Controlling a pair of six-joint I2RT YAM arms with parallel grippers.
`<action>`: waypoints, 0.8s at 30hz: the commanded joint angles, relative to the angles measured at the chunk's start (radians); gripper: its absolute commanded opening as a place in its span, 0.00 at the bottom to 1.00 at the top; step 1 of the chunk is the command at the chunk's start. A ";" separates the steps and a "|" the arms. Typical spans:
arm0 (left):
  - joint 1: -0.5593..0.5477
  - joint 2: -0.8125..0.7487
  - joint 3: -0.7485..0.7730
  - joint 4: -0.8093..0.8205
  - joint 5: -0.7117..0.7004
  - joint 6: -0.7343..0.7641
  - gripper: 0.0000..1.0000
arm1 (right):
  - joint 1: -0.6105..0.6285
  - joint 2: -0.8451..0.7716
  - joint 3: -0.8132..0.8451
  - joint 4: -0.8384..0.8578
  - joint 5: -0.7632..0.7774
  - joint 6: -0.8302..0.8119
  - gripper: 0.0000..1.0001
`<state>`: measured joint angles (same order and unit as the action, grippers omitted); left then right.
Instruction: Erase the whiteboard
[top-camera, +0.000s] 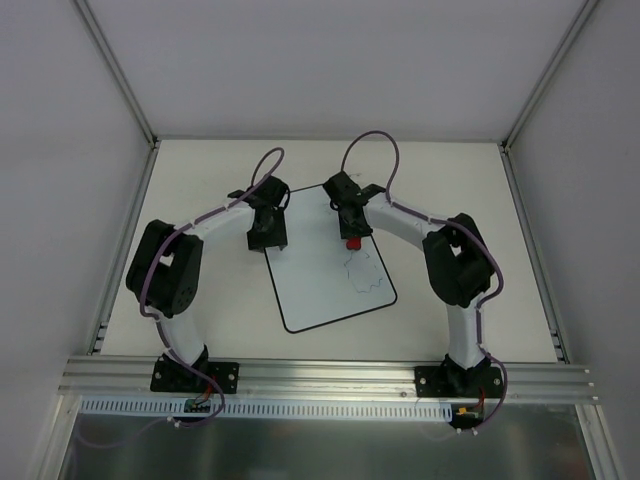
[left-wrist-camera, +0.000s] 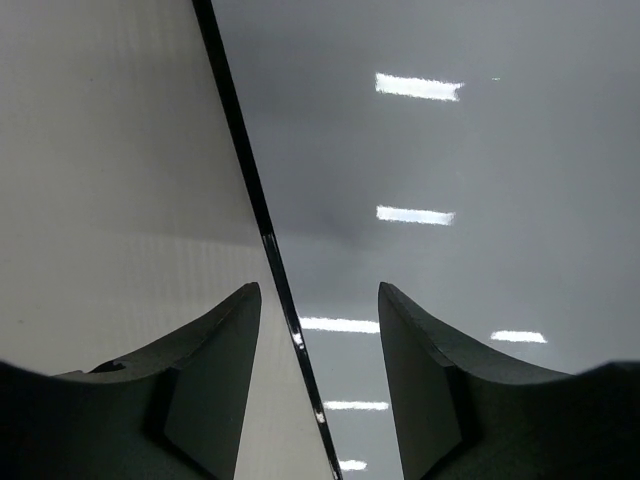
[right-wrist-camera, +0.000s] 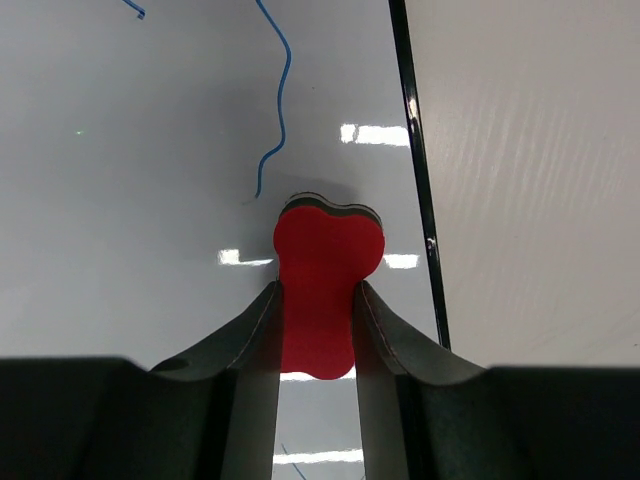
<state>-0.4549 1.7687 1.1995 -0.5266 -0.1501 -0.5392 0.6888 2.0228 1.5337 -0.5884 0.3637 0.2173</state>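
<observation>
Pale walls (top-camera: 300, 60) enclose a cream table (top-camera: 450, 170), an aluminium rail (top-camera: 330, 375) along its near edge.

The whiteboard (top-camera: 320, 290) is white, black-edged and blue-scribbled; the eraser (right-wrist-camera: 326, 255) is red.

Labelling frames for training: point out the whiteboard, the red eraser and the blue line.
whiteboard (top-camera: 318, 292): top view, bare surface near its middle.
red eraser (right-wrist-camera: 328, 248): right wrist view, its lobed head.
blue line (right-wrist-camera: 284, 100): right wrist view, mid-stroke.
</observation>
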 joint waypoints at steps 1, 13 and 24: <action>-0.018 0.044 0.049 0.000 0.035 0.008 0.50 | -0.024 -0.036 0.032 -0.013 -0.058 -0.075 0.04; -0.028 0.132 0.045 -0.001 0.076 -0.004 0.45 | -0.080 0.059 0.108 -0.016 -0.152 -0.102 0.04; -0.048 0.149 0.026 -0.003 0.103 -0.005 0.42 | -0.061 0.246 0.282 -0.016 -0.239 -0.121 0.04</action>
<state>-0.4839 1.8729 1.2415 -0.5201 -0.1066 -0.5339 0.6102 2.2108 1.7760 -0.5961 0.1524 0.1165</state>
